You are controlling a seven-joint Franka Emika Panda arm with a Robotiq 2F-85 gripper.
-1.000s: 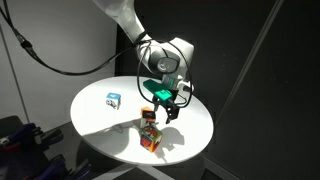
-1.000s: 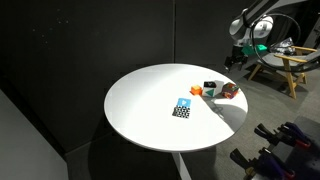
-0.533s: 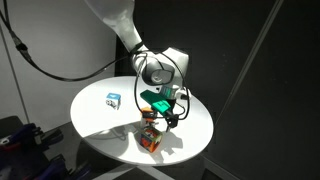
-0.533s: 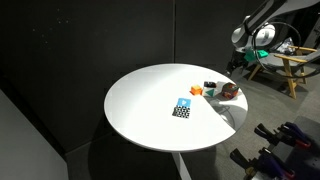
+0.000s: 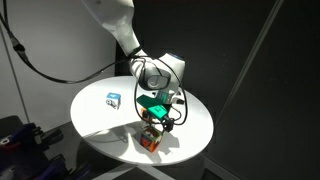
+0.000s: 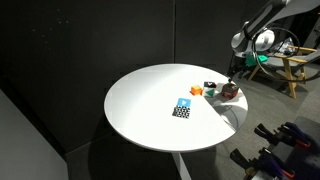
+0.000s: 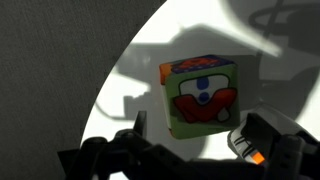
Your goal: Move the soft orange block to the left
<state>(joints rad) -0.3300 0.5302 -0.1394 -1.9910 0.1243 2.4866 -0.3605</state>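
Observation:
The soft orange block [image 5: 151, 141] is a small orange-red cube near the table's front edge; it looks reddish-brown in an exterior view [image 6: 229, 91]. My gripper [image 5: 161, 119] hangs open just above the cluster of blocks, also seen in an exterior view [image 6: 236, 73]. In the wrist view a cube [image 7: 200, 93] with a green-edged face, a white and red cartoon pattern and blue dots lies on the table. It lies below my spread fingers, with the gripper [image 7: 192, 137] open and apart from it. I cannot tell for sure which block of the cluster it is.
A black-topped block [image 6: 210, 87] and a small orange piece [image 6: 196, 91] sit beside the orange block. A blue-and-white cube [image 5: 113, 99] stands apart on the round white table [image 5: 100, 125], also seen in an exterior view [image 6: 182, 109]. Dark curtains surround the table.
My gripper has come down and a little sideways toward the cluster of blocks. The blocks have not moved.

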